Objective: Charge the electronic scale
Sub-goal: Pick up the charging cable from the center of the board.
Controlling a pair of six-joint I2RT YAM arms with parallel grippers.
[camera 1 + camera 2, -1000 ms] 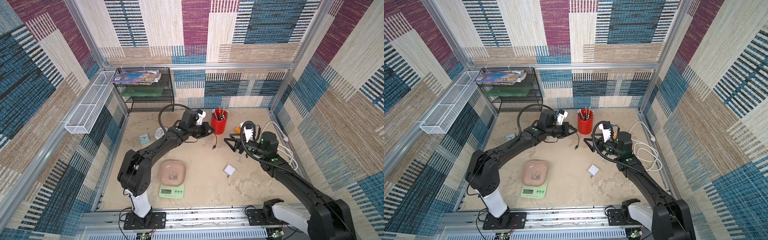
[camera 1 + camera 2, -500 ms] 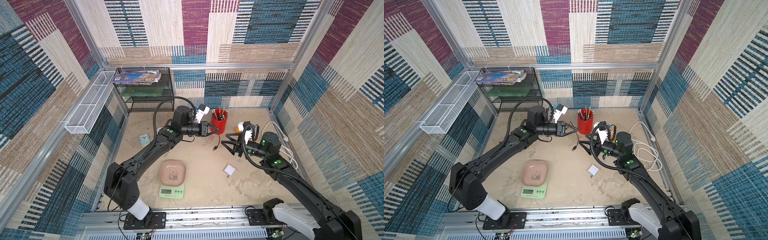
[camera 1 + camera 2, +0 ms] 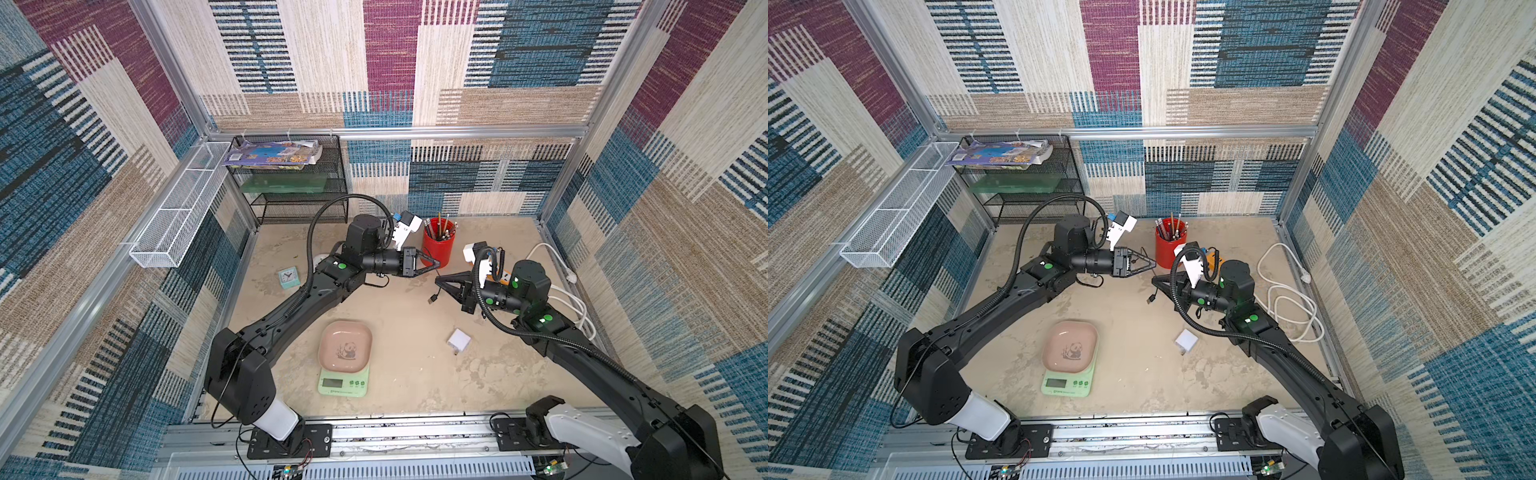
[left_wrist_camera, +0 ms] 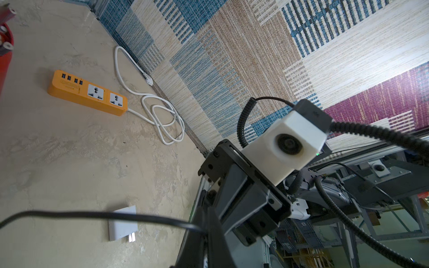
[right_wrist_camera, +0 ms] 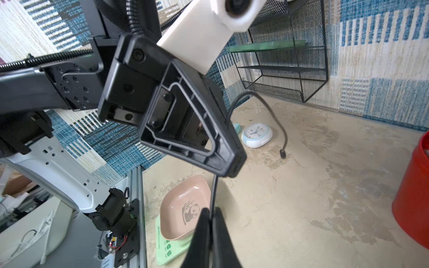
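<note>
While the right gripper (image 5: pixel 211 212) stands pinched shut on the thin black cable (image 5: pixel 275 117), its fingers (image 5: pixel 202 232) pressed together on the cord, the left gripper (image 3: pixel 435 265) meets it almost tip to tip above the sandy floor (image 3: pixel 415 374). The cable also runs through the left gripper's jaws, which stand narrow; whether they pinch the cord cannot be told. In both top views a small plug (image 3: pixel 432 298) on the cable shows at 6 o'clock from the two tips, close by them. A red pencil cup (image 3: pixel 436 249) stands just beside the tips at 12 o'clock. A white charger block (image 3: pixel 458 341) lies on the floor near 6 o'clock, farther out. The electronic scale (image 3: pixel 343 383) sits at 7 o'clock from the grippers, well apart from them and close to the front rail (image 3: pixel 374 432), lying flat with its pink panda tray (image 3: pixel 345 347) on top and its display turned toward 6 o'clock. An orange power strip (image 4: pixel 88 96) with a looped white cord (image 3: pixel 569 299) lies toward 3 o'clock, largely hidden behind the right arm in the top views. A small mint clock (image 3: pixel 288 277) stands at 9 o'clock, and a black mesh rack (image 3: pixel 291 199) fills the corner near 10 o'clock.
</note>
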